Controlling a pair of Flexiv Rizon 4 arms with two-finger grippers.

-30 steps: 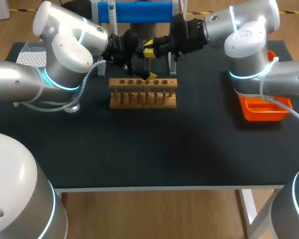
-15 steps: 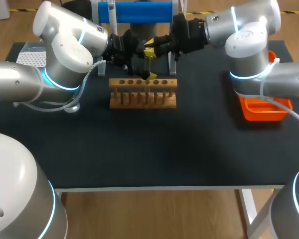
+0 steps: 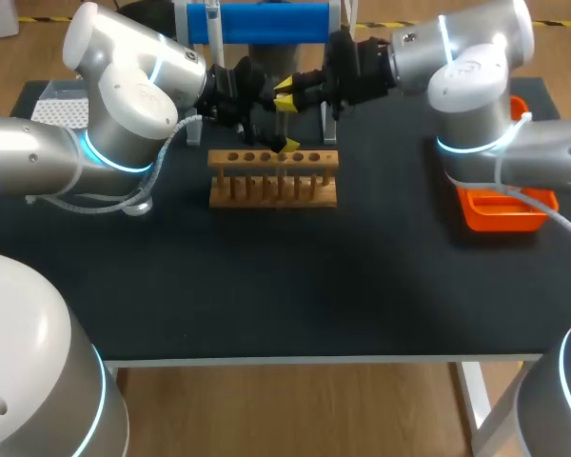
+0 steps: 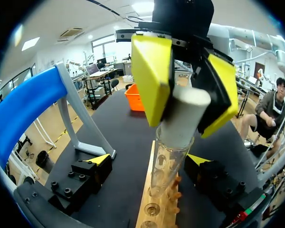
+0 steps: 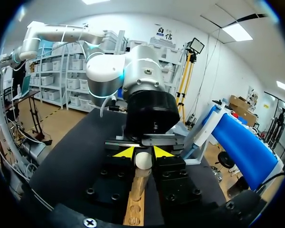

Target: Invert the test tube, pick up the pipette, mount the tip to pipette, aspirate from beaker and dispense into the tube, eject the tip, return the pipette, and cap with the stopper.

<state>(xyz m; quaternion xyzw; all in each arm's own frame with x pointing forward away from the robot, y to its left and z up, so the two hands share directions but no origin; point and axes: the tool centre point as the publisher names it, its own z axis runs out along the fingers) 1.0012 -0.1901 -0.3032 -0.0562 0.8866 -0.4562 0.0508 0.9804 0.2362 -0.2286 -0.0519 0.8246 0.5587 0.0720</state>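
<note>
Nearest on the desk (image 3: 295,286) is the wooden rack (image 3: 271,181), and the test tube (image 4: 164,161) stands mouth-up in one of its holes, so the inversion looks done. The left jaws are open on either side of the tube just above the rack, with desk showing between one tip and the glass. Directly above them the right jaws are clamped on the white stopper (image 4: 185,111), whose lower end sits at the tube's flared mouth. Whether it is pressed home I cannot tell, nor whether the tube holds liquid. Neither arm carries a pipette, and a slim object (image 3: 212,21) hangs on the blue stand (image 3: 266,21) at the far edge. From that I judge the pipetting, tip ejection and return finished. What is left, by my reading, is seating the stopper and letting go.
</note>
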